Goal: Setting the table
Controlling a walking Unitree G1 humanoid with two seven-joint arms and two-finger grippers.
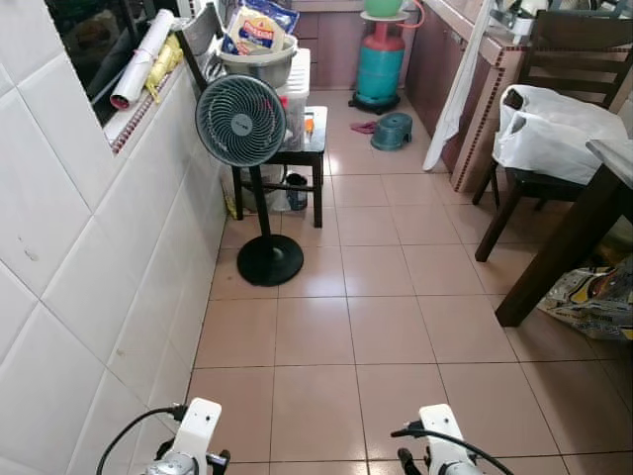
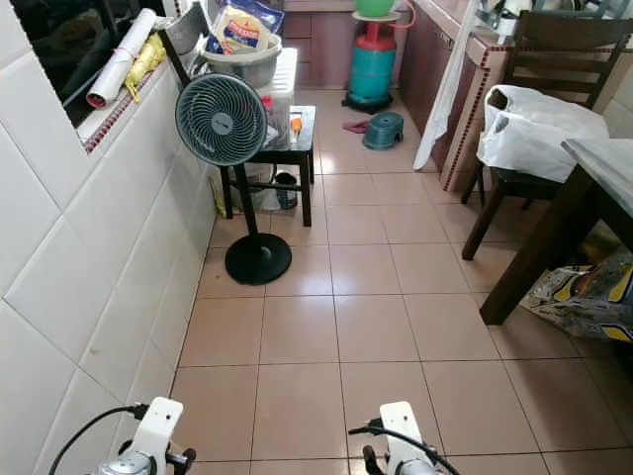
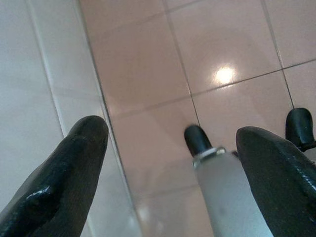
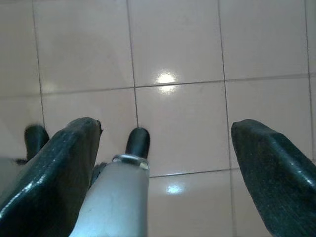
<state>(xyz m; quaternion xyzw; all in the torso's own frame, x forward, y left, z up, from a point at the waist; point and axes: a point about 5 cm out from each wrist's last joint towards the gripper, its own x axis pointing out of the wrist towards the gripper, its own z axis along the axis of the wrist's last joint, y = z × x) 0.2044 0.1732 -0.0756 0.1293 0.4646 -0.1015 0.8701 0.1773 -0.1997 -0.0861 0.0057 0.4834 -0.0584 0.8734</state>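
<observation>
1. The left gripper (image 3: 170, 163) and right gripper (image 4: 163, 163) are hanging low at the bottom of the frame, fingers spread apart, carrying nothing, over the pink floor tiles (image 1: 376, 327).
2. The dark table (image 1: 593, 223) is standing at the right edge, beside a chair (image 1: 549, 109) bearing a white bag (image 1: 554, 129).
3. Judging by this, the robot is approaching; next it is needing to turn right toward the table.

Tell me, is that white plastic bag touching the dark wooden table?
Cannot tell. In the left eye view the white plastic bag sits on a chair, and the table's edge overlaps it, so no gap or contact shows.
</observation>
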